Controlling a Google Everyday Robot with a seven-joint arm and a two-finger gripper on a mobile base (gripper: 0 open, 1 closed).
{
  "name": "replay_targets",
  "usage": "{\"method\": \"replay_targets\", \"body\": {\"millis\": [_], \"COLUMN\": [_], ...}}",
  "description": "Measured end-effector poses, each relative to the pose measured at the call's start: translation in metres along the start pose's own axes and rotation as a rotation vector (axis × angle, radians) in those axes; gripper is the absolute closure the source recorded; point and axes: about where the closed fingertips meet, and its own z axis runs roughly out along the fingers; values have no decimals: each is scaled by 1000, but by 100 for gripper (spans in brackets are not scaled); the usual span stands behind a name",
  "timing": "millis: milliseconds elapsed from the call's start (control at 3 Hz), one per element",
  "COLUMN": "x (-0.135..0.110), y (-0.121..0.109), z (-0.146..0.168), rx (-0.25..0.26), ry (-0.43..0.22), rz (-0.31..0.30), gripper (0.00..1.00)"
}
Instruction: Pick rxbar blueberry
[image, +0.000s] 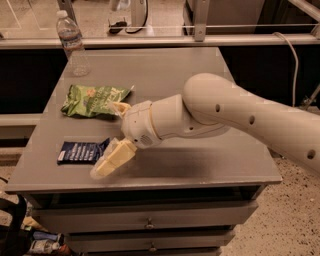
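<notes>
Grey table (200, 165) (speckled floor (300, 225) beside), hand (108, 138) spread open beside rxbar blueberry (80, 151), green bag (92, 100) behind

Indoor robot test station, lab-like or office-like; which of the two cannot be told. A grey metal bench (200, 165) with drawers (200, 220) in its near face is standing on a speckled hard floor (295, 220). A pale robot arm (240, 112) is reaching in from the right, its hand (106, 139) hovering with fingers spread wide over the near left part of the bench. A metal rail (240, 41) is running along the far side, and a grey cable (295, 55) is hanging down at the far right. A water bottle (72, 42) is standing at the far left corner; a green snack bag (92, 99) and the rxbar blueberry (80, 151) are lying spaced out on the left half.
</notes>
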Motion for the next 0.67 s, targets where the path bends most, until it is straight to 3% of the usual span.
{"method": "replay_targets", "body": {"millis": [667], "x": [8], "y": [18], "z": [40], "rx": [-57], "ry": [-5], "rz": [41], "gripper": [0]}}
